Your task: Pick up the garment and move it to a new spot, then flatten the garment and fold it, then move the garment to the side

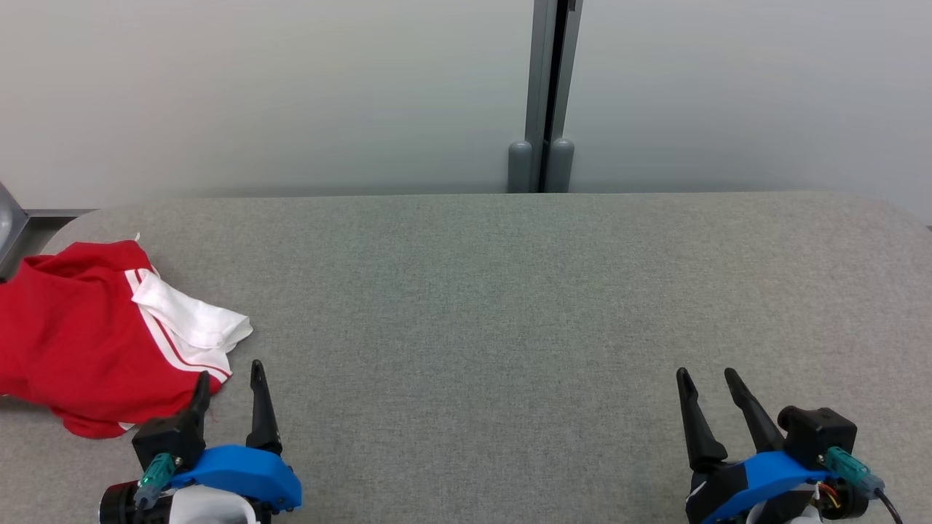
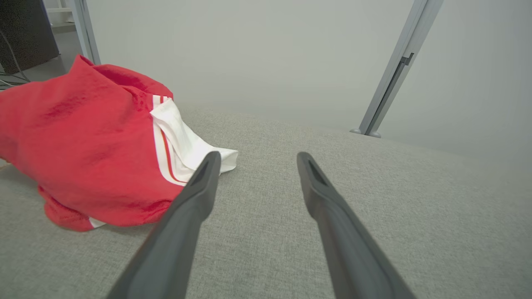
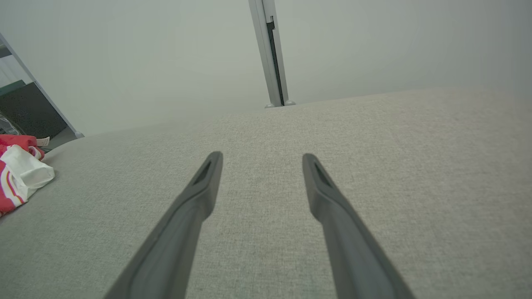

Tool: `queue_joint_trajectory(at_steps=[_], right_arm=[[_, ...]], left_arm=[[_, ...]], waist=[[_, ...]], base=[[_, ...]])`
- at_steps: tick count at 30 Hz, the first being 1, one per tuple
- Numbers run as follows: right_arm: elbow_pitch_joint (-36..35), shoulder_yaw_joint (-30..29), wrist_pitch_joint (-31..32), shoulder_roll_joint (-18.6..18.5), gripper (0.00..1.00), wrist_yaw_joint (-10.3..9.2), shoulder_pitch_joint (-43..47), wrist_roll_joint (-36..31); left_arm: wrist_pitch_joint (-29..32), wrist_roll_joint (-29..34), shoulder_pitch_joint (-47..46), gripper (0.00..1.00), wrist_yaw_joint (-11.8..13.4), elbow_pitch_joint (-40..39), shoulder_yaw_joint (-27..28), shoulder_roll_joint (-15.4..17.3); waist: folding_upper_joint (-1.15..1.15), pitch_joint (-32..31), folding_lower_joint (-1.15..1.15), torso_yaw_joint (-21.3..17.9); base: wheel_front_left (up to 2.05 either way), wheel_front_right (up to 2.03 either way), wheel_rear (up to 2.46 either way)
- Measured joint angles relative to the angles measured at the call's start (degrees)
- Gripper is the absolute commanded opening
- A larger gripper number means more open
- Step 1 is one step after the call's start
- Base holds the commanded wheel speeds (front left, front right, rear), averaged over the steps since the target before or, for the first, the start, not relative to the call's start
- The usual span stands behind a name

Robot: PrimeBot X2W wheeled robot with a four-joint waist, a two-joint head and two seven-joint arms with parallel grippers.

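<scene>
garment [image 1: 73,342] (red) on grey table [image 1: 510,306] | pale wall [image 1: 291,94] | left tool [image 1: 229,370], right tool [image 1: 706,372] spread

A grey fabric-covered bench [image 1: 510,291] with rounded far corners stands before a pale wall [image 1: 291,87]. A grey vertical post [image 1: 540,73] with two rounded feet rises behind its far edge.

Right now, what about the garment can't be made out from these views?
Head view: the garment is cut off at its left by the picture edge.
All views: it lies crumpled in a heap, so sleeves or legs cannot be told.
Right wrist view: the left edge cuts off most of it.
Head view: whether the left hand touches the fabric it overlaps is unclear.
</scene>
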Motion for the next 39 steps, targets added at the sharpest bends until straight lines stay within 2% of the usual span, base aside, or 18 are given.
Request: queue_joint_trajectory(at_steps=[11,22,39], right_arm=[[0.6,0.14,-1.18,-0.07,1.0,0.01,-0.02,-5.01],[0.86,0.08,-2.22,-0.1,1.0,0.01,-0.04,-8.76],[0.74,-2.07,-2.37,-0.15,1.0,0.01,-0.36,-7.14]], left_arm=[[-1.11,3.56,-0.61,1.0,0.52,3.15,-0.31,0.11],[-0.49,5.71,-1.43,1.0,0.56,2.5,-0.64,0.15],[4.95,4.93,0.71,1.0,1.77,-4.22,-1.59,0.57]], waist=[[0.0,-0.37,0.0,0.35],[0.0,-0.6,0.0,0.94],[0.0,-0.77,0.0,1.07]], base=[[0.0,0.0,0.0],[0.0,0.0,0.0],[0.0,0.0,0.0]])
